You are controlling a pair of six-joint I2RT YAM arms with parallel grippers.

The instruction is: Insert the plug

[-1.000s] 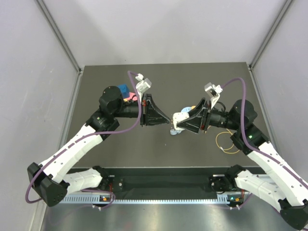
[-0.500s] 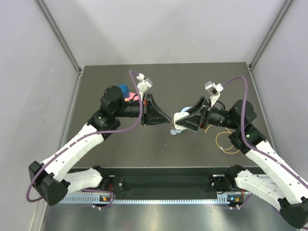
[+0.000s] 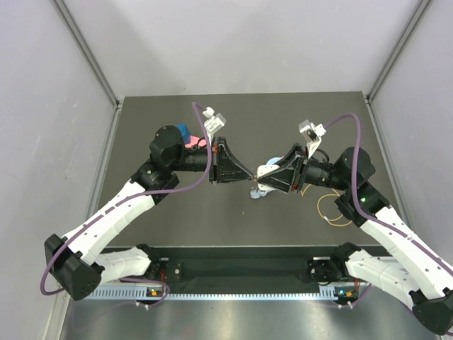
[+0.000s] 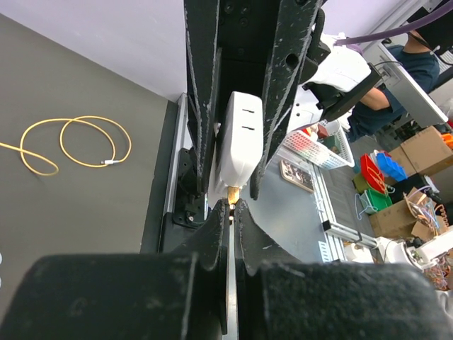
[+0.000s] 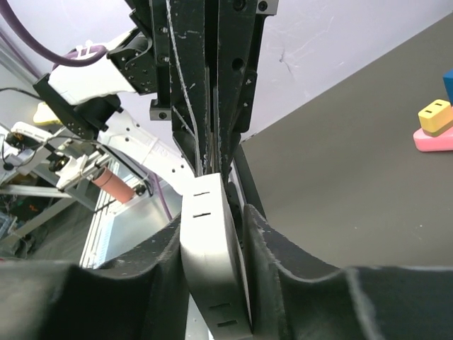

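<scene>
A: What does the left gripper have?

B: Its own camera shows the two fingers almost together, with only a thin gap. At their tips sits a small yellow piece, the plug. It is pinched there and sticks out a little in front.

A: And what is in front of the tips?

B: The white block. The plug touches its near end. I cannot tell if it is already inside a hole.

A: Who holds the block?

B: The right gripper. In the right wrist view its fingers press on both sides of the block, partly closed to the block's width. Four thin slots show on the block's face. Past the block's far end the left fingers point straight at this camera.

A: Does the right view show the plug?

B: No, the block hides it there. From the top it is too small to see. Only the left wrist view gives it.

A: What does the top view add?

B: Both grippers meet tip to tip above the table, and a blue disc lies just under the meeting point.

A: Anything else?

B: The left wrist view shows a yellow wire in loops on the table, well apart to the left of its fingers. The right wrist view shows pink and yellow shapes far to the right of its fingers.
</scene>
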